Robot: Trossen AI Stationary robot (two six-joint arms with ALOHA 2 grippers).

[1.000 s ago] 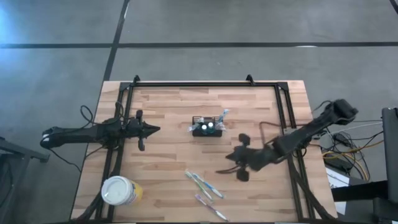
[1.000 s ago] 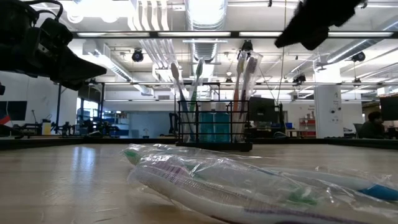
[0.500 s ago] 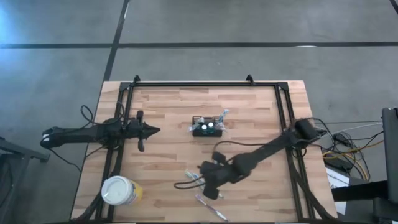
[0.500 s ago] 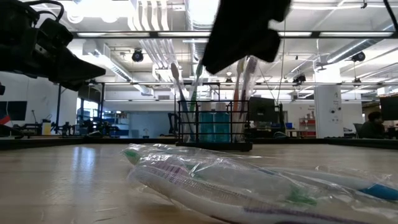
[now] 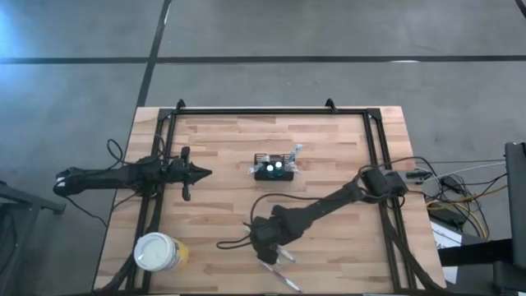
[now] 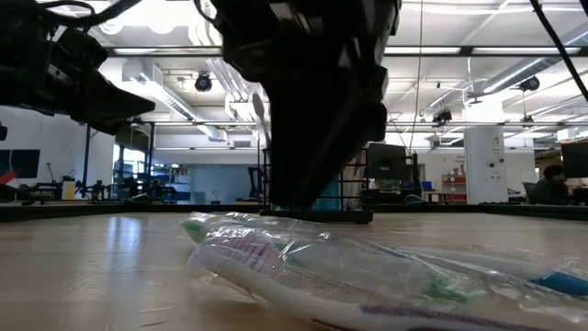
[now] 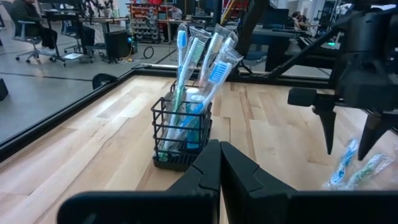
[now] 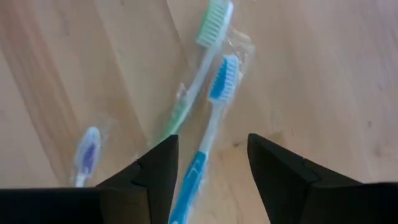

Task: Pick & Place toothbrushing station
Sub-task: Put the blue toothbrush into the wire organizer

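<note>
Right gripper (image 8: 208,162) hangs fingers apart over the wrapped toothbrushes (image 8: 208,93) — left gripper (image 7: 219,163) pinched together, facing the toothbrushing station (image 7: 181,134).

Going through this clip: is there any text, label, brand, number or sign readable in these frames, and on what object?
None can be read.
Wrapped toothbrushes: clear wrappers, no print legible.
Black holder and its toothbrushes: no lettering visible.
White-lidded cup: any print too small to read.
Room beyond the table: signs, if any, too blurred to read.
</note>
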